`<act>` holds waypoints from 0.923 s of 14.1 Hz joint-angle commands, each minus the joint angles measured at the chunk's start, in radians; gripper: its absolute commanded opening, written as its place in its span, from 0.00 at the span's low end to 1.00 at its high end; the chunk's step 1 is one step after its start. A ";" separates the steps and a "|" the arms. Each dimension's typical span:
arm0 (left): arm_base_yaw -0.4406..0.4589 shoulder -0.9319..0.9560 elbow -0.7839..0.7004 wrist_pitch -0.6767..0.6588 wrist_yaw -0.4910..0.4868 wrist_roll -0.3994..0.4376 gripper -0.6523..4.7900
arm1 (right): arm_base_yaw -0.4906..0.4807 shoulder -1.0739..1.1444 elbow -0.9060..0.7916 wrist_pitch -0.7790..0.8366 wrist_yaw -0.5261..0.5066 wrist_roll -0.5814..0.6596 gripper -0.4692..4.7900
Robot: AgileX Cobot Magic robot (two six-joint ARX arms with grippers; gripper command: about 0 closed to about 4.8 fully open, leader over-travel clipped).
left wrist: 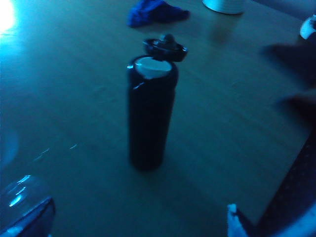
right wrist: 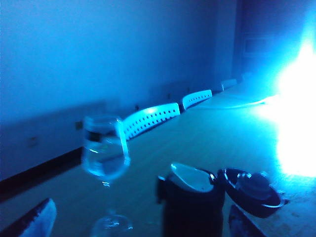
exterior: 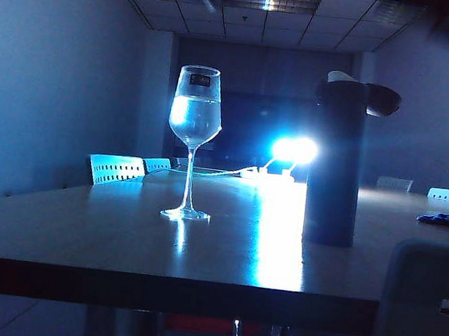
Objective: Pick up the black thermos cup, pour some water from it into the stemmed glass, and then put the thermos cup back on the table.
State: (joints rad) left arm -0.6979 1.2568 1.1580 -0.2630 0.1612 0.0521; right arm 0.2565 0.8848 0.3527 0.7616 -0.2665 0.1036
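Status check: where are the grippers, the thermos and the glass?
Both grippers open, clear of everything. Thermos upright on table, lid flipped open. Glass beside it, apart, holding water. Nothing between them.

The table (exterior: 79, 232) is a long, glossy wooden top with a dark front edge, streaked by glare from a bright light at its far end. The black thermos cup (exterior: 336, 160) stands upright on it with its flip lid open, below and ahead of the left gripper (left wrist: 296, 79), whose fingers stand apart, one on each side. The stemmed glass (exterior: 192, 144), holding water, stands on its round foot well apart from the cup; seen from the right gripper (right wrist: 143, 222), whose fingers are spread, both stand just ahead. A crumpled blue cloth (left wrist: 155, 12) lies beyond the cup.
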 commanded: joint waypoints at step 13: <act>-0.003 -0.826 -0.299 -0.477 -0.093 -0.007 0.11 | 0.003 -0.880 0.084 -1.069 -0.001 -0.052 0.08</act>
State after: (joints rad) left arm -0.7158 0.4541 0.9016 -0.7746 0.0681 0.0494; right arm 0.2596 0.0051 0.4522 -0.3649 -0.2691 0.0544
